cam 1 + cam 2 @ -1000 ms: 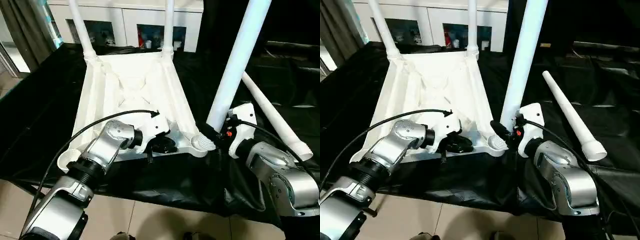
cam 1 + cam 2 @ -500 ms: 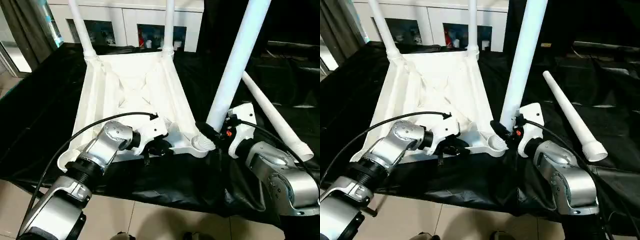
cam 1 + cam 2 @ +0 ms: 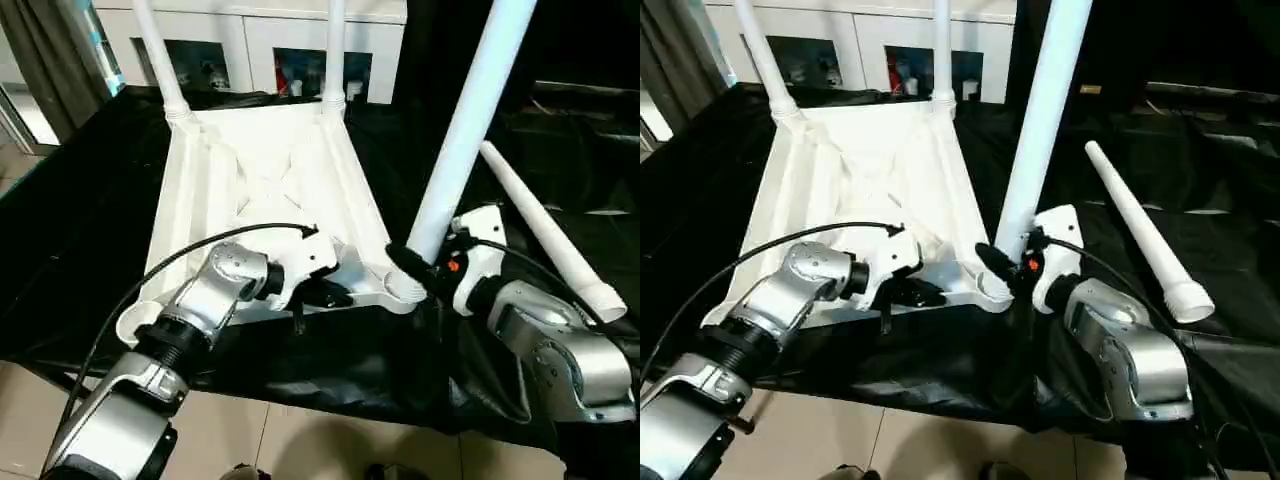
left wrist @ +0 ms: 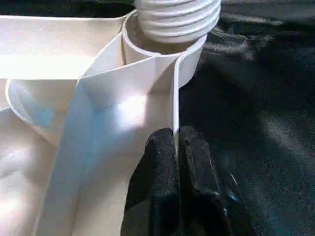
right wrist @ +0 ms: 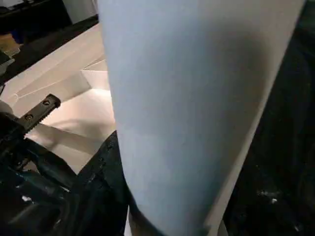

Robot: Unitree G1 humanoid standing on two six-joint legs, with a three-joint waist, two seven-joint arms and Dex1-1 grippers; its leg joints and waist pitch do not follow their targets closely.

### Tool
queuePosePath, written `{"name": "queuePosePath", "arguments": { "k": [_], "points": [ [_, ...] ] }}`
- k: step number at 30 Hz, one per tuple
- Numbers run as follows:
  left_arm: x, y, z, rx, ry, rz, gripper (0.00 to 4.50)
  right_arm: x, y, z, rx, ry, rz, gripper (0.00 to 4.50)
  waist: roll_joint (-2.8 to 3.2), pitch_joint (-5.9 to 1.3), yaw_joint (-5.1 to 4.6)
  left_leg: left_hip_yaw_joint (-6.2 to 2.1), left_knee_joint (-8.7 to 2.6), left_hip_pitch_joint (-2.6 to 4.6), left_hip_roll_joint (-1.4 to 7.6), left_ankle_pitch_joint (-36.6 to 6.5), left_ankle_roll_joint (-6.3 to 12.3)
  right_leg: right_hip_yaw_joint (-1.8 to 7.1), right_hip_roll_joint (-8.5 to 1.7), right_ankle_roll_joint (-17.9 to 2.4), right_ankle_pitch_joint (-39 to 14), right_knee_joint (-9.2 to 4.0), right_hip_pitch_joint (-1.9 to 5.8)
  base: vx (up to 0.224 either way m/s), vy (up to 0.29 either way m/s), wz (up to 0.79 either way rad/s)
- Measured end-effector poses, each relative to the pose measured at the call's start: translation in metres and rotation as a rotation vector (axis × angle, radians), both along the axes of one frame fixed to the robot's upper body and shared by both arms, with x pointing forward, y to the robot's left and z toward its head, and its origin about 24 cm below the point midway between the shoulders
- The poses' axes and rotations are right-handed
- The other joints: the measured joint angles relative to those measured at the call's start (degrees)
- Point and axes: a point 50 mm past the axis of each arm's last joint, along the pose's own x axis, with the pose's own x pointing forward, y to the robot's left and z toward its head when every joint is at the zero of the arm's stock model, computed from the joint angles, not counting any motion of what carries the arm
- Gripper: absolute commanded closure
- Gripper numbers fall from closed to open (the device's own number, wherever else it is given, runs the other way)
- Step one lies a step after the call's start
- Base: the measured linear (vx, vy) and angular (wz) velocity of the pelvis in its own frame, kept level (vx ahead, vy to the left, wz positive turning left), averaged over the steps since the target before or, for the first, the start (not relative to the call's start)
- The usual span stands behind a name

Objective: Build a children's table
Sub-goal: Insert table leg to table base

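Left eye view: right claw (image 3: 412, 268) grips upright leg (image 3: 462, 135).

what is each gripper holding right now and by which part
The right gripper clasps the long white tubular leg near its lower end, at the corner socket. The left gripper is pinched shut on a thin rib of the white plastic tabletop.

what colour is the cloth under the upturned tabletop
Black. The cloth shows best in the left eye view, dark around the white tabletop.
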Motion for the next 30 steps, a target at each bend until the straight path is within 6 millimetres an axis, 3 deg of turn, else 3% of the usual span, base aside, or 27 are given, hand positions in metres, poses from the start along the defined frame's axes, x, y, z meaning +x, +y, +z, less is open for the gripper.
{"name": "queuePosePath", "arguments": {
  "k": [10,23,30],
  "points": [
    [0.000,0.003,-0.001,0.015,-0.019,-0.005,4.50,0.018,0.002,-0.002,0.003,0.029,0.072,2.57,-0.06,-0.05,-0.27,0.01,0.00,0.11,0.02,0.00,0.00,-0.01,0.00,-0.11,0.07,0.06,0.06,0.000,0.000,0.00],
    [0.000,0.007,0.000,0.045,-0.037,-0.018,4.50,0.022,0.008,-0.004,-0.072,0.046,0.173,2.57,-0.51,-0.31,-0.21,0.06,0.02,0.13,0.09,0.01,0.00,-0.01,0.03,-0.11,0.07,0.09,0.07,0.000,0.000,0.00],
    [-0.001,0.010,0.000,0.051,-0.036,-0.019,4.50,0.021,0.007,-0.010,0.008,0.050,0.152,2.57,-0.70,-0.43,-0.20,0.07,0.07,0.12,0.11,0.01,0.00,-0.01,0.05,-0.17,0.11,0.11,0.07,0.000,0.000,0.00]
  ]
}}
